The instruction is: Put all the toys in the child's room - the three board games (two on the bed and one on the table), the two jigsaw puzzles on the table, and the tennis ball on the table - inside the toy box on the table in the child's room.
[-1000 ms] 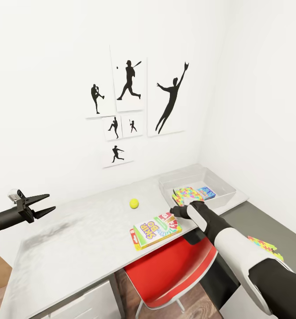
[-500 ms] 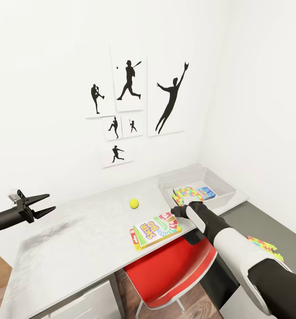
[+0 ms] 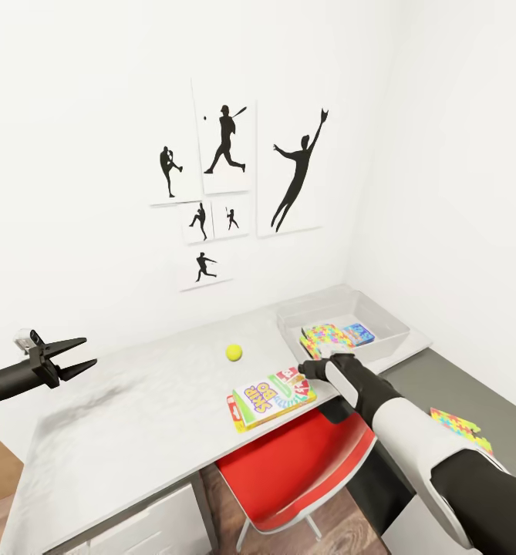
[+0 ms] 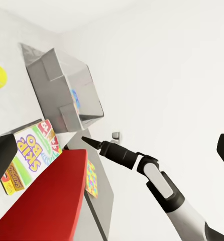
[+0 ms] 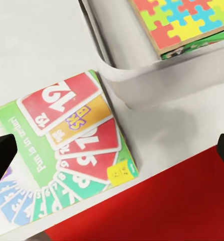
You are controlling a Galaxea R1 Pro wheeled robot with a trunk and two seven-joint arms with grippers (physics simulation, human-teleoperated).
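The right pincer (image 3: 313, 369) hovers over the near edge of the bench (image 3: 134, 416), right above the far corner of the SKIP BO board game (image 3: 271, 398), and the right wrist view shows its two dark fingertips spread wide at either side of the frame with the card-fan cover (image 5: 77, 150) between them, so it's open and empty. The game lies flat near the bench's front edge, above a red chair (image 3: 304, 470). Just beyond it sits the tennis ball (image 3: 234, 352), alone on the bare top. Over at the bench's right end is the toy box (image 3: 389, 327), and inside it a jigsaw puzzle (image 3: 325, 338) lies beside a light blue board game (image 3: 359, 334). A second jigsaw puzzle (image 3: 460, 428) lies lower down on the dark grey desk (image 3: 443, 385) to the right. The left pincer (image 3: 76, 353) hangs well apart over the bench's left end, jaws parted, gripping nothing.
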